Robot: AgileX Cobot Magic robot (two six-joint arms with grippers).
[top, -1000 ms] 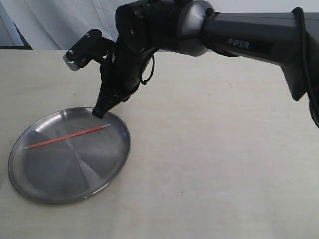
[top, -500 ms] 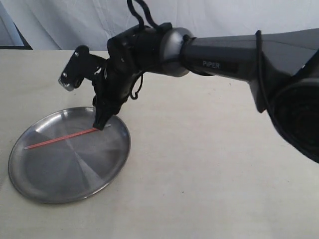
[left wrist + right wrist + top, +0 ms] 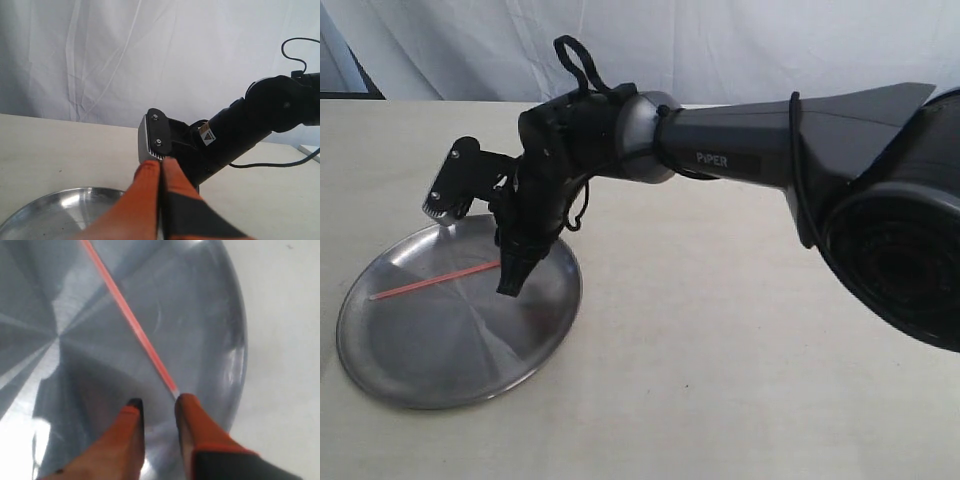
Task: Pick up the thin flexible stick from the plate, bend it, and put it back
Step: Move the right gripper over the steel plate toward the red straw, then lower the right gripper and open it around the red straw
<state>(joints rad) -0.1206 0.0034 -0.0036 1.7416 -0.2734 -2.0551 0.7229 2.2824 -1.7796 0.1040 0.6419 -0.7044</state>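
Steel plate [image 3: 440,365] sits on the left near part of the pale table [image 3: 740,380]. The thin flexible stick [image 3: 430,282] lies flat in it, slanting from the left rim toward the far right. The left gripper [image 3: 161,166], seen only in its own wrist view, has its orange fingers pressed together with nothing between them. The right gripper [image 3: 510,283] reaches across from the right and points down into the plate over the stick's right end. Its fingers [image 3: 131,415] stand slightly apart, and the stick's pale tip ends just beside one fingertip, not between the two. Its black arm [image 3: 770,150] stretches off to the right.
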